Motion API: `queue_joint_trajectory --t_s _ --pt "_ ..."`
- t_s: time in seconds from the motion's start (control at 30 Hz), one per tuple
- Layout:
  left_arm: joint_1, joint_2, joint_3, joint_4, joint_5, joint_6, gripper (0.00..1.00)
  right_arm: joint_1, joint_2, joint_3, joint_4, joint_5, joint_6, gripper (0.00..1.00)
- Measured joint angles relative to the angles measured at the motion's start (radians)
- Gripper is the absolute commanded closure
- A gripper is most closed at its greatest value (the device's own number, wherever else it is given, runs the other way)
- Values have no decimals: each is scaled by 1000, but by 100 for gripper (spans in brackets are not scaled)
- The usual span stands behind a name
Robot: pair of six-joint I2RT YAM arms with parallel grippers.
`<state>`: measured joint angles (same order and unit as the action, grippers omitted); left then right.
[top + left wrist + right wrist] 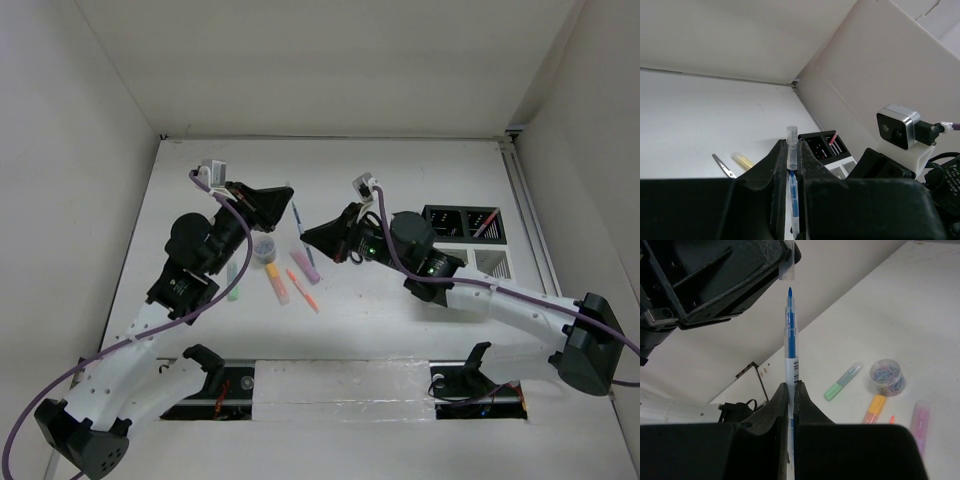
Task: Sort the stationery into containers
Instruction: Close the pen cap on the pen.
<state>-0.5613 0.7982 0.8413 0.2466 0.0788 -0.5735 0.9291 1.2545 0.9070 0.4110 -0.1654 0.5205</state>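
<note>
- 1 white table (pixel 400 330) carries the whole lot.
- 2 arms, the left arm (pixel 180 290) and the right arm (pixel 500 300), meet nose to nose over the left-middle of it.
- The desk organizer (pixel 497 260) sits off to the right, well apart from the loose stuff. A red pen (pixel 487 222) leans in 1 of its black compartments.
- The right gripper (pixel 791 387) is clamped tight on the blue pen (pixel 789 340). It grips the barrel, with the pen up off the table and the tip bare.
- The left gripper (pixel 791 152) is pinched on the clear cap (pixel 788 267), which hangs just off the pen tip without touching it.
- 3 markers lie flat in a loose row below the grippers: green marker (pixel 232 283), orange marker (pixel 277 283), purple marker (pixel 305 258).
- A yellow marker (pixel 742 160) lies further back, beside the scissors (pixel 724 166).
- A thin orange-red pen (pixel 302 290) lies between the orange and purple ones.
- The round clear tub (pixel 264 245) of coloured paper clips stands upright, just beyond the orange marker's far end.
</note>
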Motion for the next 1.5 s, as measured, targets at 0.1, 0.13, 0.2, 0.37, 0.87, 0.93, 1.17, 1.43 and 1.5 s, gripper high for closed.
queue_joint_trajectory --t_s 0.1,0.13,0.2,0.37,0.87,0.93,1.17,1.43,1.5 --pt "0 0 -7 3 0 0 100 0 -2 0 0 0 0 100" --pt "0 0 -10 4 0 0 100 0 -3 0 0 0 0 100" --pt "0 1 -11 4 1 0 100 0 -3 0 0 0 0 100" --pt "0 2 -11 10 11 0 100 -5 -3 2 0 1 0 100" --pt "-10 2 -31 56 27 1 100 -14 -3 41 -15 1 18 100" --pt "-15 2 -31 64 27 1 100 -18 -2 50 -18 0 27 100" --pt "-16 2 -46 114 29 9 100 -26 14 74 -15 3 90 100" --pt "-15 -1 -50 154 43 24 100 -53 8 74 10 -23 214 100" --pt "-15 -1 -50 164 53 28 100 -69 5 75 11 -53 246 100"
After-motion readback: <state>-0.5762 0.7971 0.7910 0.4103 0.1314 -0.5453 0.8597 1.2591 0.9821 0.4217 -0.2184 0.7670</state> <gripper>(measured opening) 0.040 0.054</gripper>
